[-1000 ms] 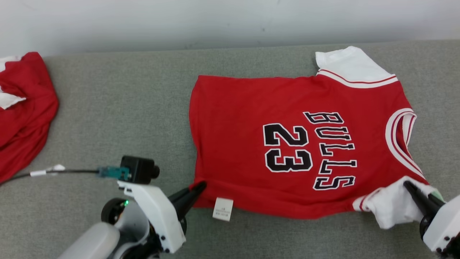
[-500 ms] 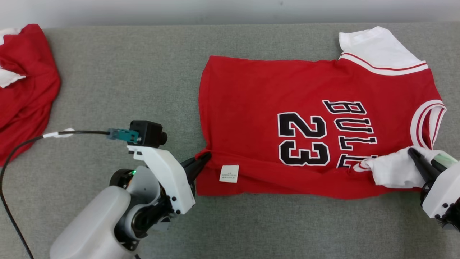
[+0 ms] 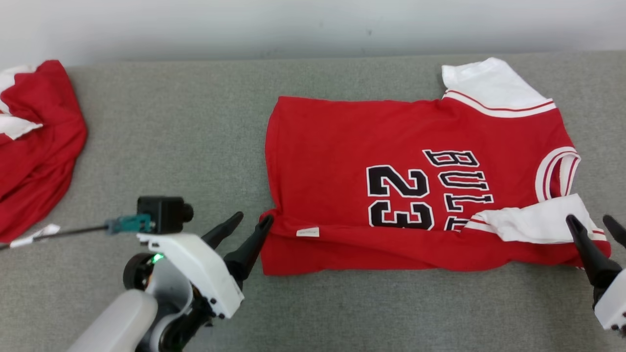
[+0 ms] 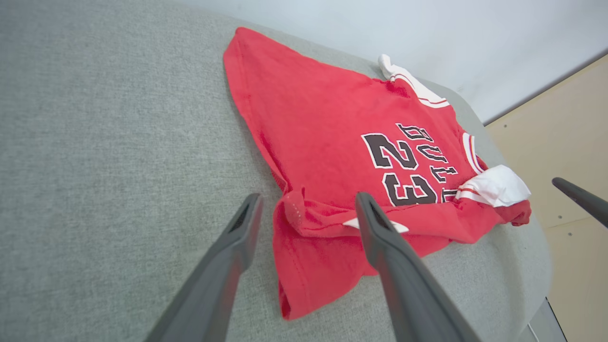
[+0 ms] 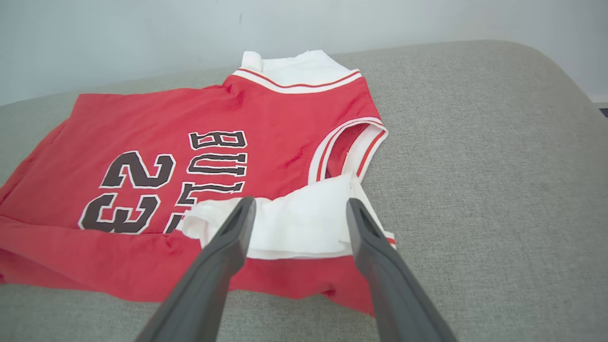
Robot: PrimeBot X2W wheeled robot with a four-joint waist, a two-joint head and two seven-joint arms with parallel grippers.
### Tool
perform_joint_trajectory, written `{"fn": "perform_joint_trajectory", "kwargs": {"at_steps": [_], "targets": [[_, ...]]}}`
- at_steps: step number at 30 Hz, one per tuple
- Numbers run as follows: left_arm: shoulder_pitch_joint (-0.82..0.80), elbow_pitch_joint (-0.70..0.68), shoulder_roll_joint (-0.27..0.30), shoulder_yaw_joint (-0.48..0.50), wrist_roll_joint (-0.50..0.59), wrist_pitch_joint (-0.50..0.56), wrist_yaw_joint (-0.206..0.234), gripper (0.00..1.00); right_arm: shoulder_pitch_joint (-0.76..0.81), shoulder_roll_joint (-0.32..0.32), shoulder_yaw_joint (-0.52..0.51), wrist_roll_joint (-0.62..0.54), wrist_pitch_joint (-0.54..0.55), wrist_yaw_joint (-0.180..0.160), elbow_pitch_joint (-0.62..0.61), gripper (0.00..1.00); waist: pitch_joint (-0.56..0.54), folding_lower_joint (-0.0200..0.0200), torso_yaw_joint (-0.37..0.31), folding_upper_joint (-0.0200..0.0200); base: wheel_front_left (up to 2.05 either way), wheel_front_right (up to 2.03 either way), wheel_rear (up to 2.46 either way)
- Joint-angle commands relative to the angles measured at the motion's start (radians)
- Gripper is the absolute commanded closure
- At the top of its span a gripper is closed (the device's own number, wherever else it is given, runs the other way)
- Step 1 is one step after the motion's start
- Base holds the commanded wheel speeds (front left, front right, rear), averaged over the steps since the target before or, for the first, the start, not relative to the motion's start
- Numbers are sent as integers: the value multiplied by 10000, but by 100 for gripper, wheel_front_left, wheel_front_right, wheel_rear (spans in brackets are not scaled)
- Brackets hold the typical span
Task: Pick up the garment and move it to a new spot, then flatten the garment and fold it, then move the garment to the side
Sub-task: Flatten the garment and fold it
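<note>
On my left gripper: two long dark tapered fingers; behind them, white bracket with dark screws, black camera cube, teal plug, black cable, green light. My right gripper: matching fingers, white housing.

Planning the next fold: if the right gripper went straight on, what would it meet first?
Probably the white sleeve folded onto the red jersey; the open right gripper points at it, depth unclear.
</note>
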Motion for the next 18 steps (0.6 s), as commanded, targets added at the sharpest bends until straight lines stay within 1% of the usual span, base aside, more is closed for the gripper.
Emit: {"fn": "perform_joint_trajectory", "kwargs": {"at_steps": [1, 2, 7, 11, 14, 18], "targets": [[540, -376, 136, 130, 200, -490, 159, 0, 497, -166, -50, -165, -237, 26, -207, 0, -332, -1, -108, -1, 0, 0, 0], [540, -376, 136, 130, 200, -490, 159, 0, 497, -166, -50, -165, -237, 26, -207, 0, -332, -1, -108, -1, 0, 0, 0], [1432, -929, 235, 52, 842, -1539, 438, 0, 1262, -280, -183, -381, -699, 26, -383, 0, -775, -1, -198, -1, 0, 0, 0], [2082, -847, 47, -282, 1349, -2218, 652, 0, 1826, -378, -202, -634, -1153, 26, -202, 0, -1035, -1, -247, -1, 0, 0, 0], [2286, -585, 7, -603, 1770, -2473, 725, 0, 2117, -470, -234, -943, -1418, 26, 11, 0, -1048, -1, -269, -1, 0, 0, 0], [2262, -234, -141, -859, 1865, -2467, 649, 0, 2152, -578, -246, -1191, -1616, 26, 426, 0, -964, -1, -295, -1, 0, 0, 0]]}}
